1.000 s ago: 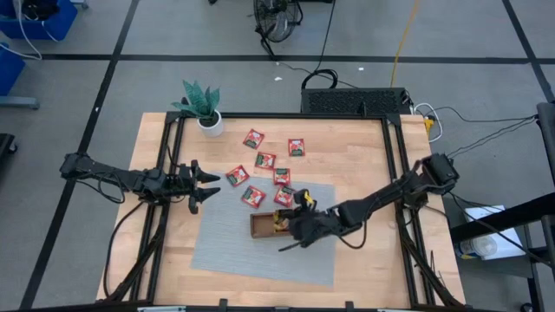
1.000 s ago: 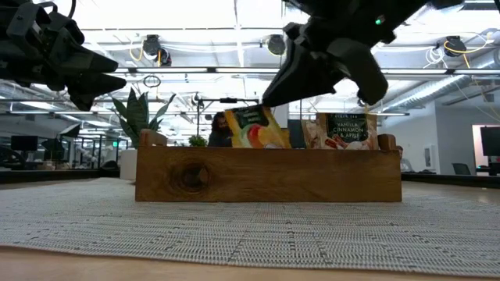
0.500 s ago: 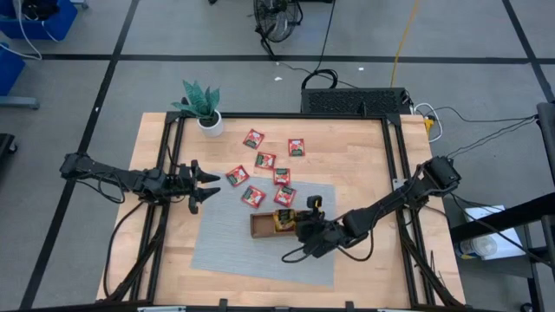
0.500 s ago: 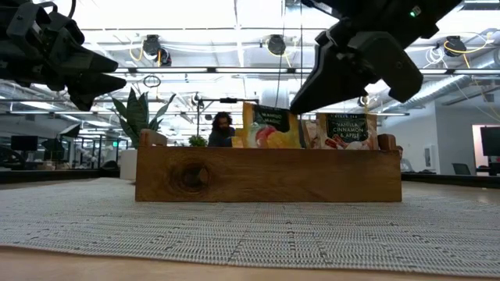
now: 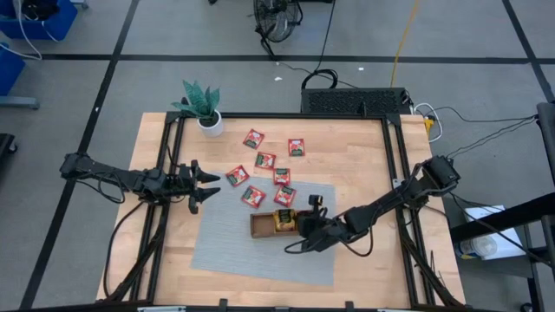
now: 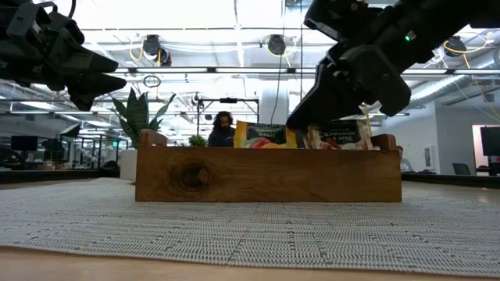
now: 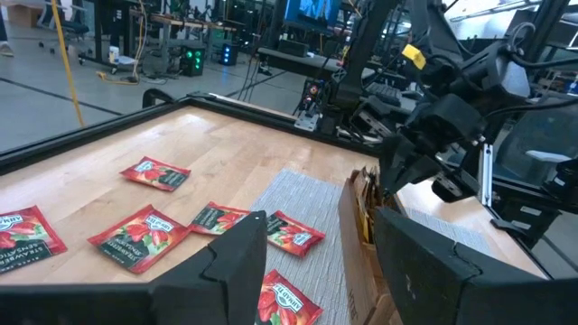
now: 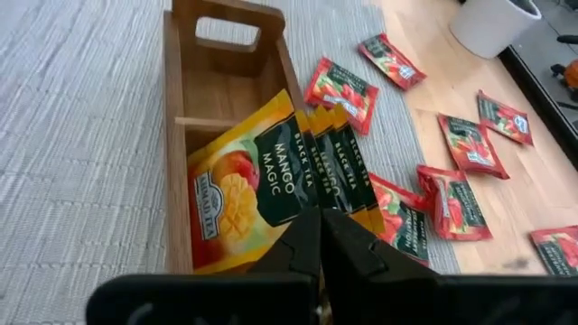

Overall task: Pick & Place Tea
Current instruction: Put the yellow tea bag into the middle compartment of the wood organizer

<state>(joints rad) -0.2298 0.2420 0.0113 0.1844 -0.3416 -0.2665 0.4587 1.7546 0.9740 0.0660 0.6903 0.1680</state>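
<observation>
- The right gripper (image 5: pixel 305 227) has come down over the wooden tray (image 8: pixel 182 126) since a second ago; in the low view it now hangs just above the tray's rim instead of well over it.
- Its fingers (image 8: pixel 312 242) are closed together at the edge of the yellow mango sachets (image 8: pixel 248 181). Whether they still pinch one sachet or have only closed beside the stack, I cannot tell.
- Those yellow sachets now sit lower: in the low view the front one (image 6: pixel 264 134) shows only its top strip above the tray wall, where half a second ago it stood much taller. They lean in the tray's middle compartment; the far compartment by the handle is bare.
- Judged from that, the sachet is being pushed down into place, so this placing looks nearly finished.
- Red sachets (image 5: pixel 269 173) lie scattered on the table (image 5: pixel 364 147) and the edge of the grey mat (image 5: pixel 225 251), beside the tray, not yet picked.
- The left gripper (image 5: pixel 204 185) has not moved: it hovers with its fingers spread apart near the table's left side, holding nothing, close to the nearest red sachets.
- A potted plant (image 5: pixel 202 106) stands at the far left corner, well apart from the work.
</observation>
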